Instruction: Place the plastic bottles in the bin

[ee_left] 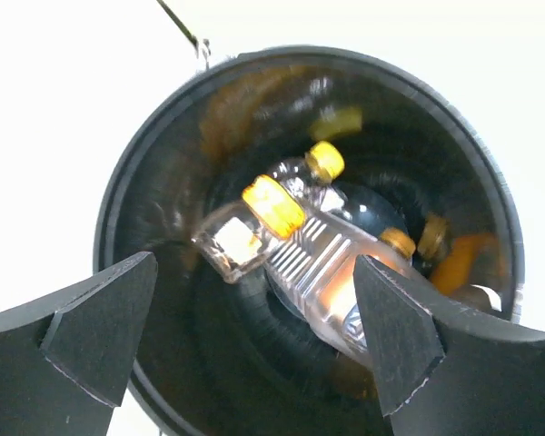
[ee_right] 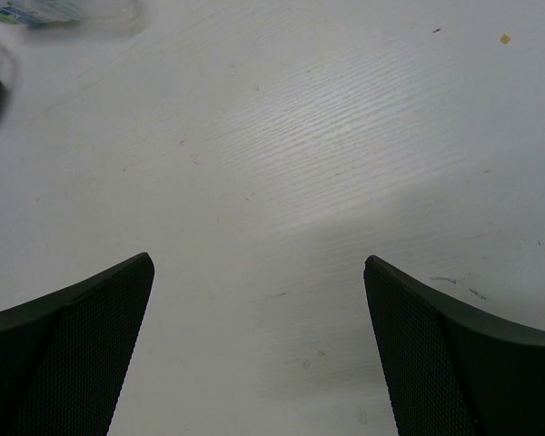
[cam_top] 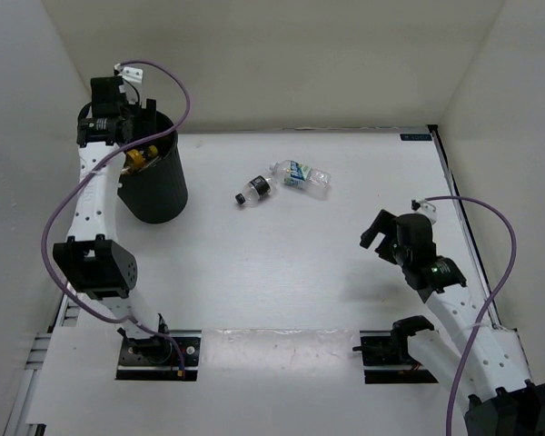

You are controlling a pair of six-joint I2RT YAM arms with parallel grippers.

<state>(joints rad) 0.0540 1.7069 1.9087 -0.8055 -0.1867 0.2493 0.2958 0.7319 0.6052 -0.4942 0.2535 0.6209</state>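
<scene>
The black bin (cam_top: pixel 154 182) stands at the far left of the table. My left gripper (cam_top: pixel 132 127) hangs open and empty right above its mouth. In the left wrist view the bin's rim (ee_left: pixel 118 209) rings several clear bottles with orange caps; the nearest bottle (ee_left: pixel 313 259) lies loose below my open fingers (ee_left: pixel 100 327). Two bottles lie on the table: a black-capped one (cam_top: pixel 253 191) and a blue-white-labelled one (cam_top: pixel 302 176). My right gripper (cam_top: pixel 379 232) is open and empty over bare table, well to their right. The labelled bottle shows at the right wrist view's top-left corner (ee_right: pixel 45 11).
White walls enclose the table on the left, back and right. A purple cable (cam_top: pixel 490 227) loops beside the right arm. The arm bases (cam_top: pixel 159 350) sit at the near edge.
</scene>
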